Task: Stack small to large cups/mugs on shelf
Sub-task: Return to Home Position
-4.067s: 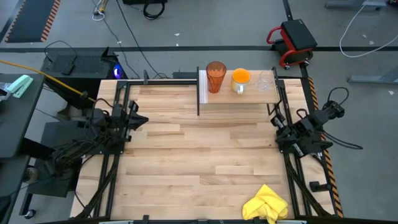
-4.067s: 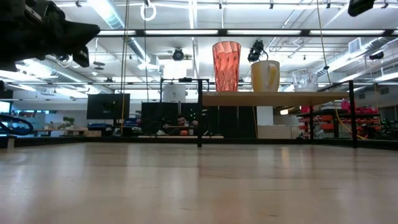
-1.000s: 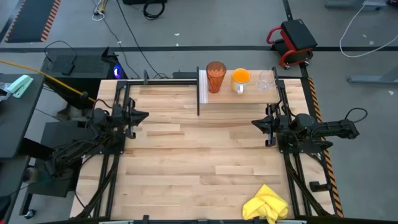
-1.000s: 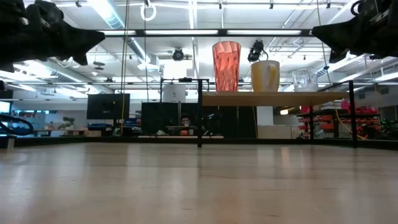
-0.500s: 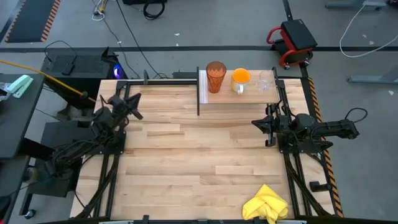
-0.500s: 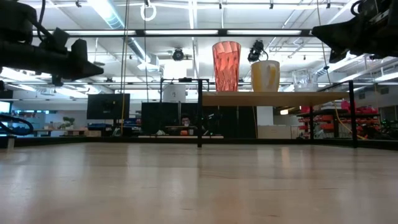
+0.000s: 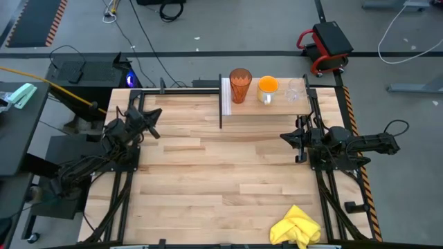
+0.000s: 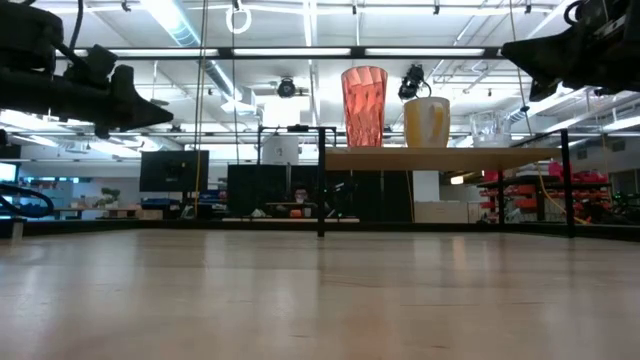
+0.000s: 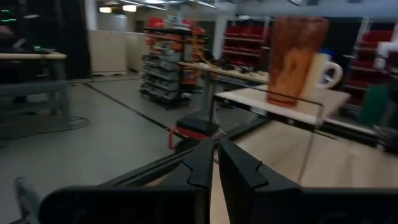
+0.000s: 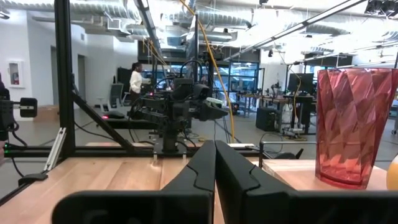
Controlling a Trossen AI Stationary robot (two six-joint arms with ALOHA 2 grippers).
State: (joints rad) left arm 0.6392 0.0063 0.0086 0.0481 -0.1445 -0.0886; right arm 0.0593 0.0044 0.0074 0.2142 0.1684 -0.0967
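Since a few seconds earlier, the right arm had swung round to point inward over the table's [image 7: 221, 173] right edge, and the left gripper [image 9: 214, 144] had turned from pointing straight across the table to angling toward the shelf [image 7: 277, 105]. The left gripper hung above the table's left edge with its fingers pressed together on nothing. The right gripper [image 10: 215, 144] also had its fingers together and empty.

Three cups stood upright on the shelf at the table's far edge, in one row, side by side and apart. Nearest the shelf's white end panel [image 7: 225, 97] stood the tall tumbler [image 7: 240, 86], translucent, dark orange-red and faceted. In the middle stood the shorter orange cup [image 7: 268, 88], pale yellowish on the outside when seen from the side. At the other end stood the small clear glass [image 7: 295, 90], the lowest of the three.

There was one shelf, a light-wood board on black legs. One crumpled yellow cloth [image 7: 297, 227] lay on the table's near right corner, well apart from the cups.
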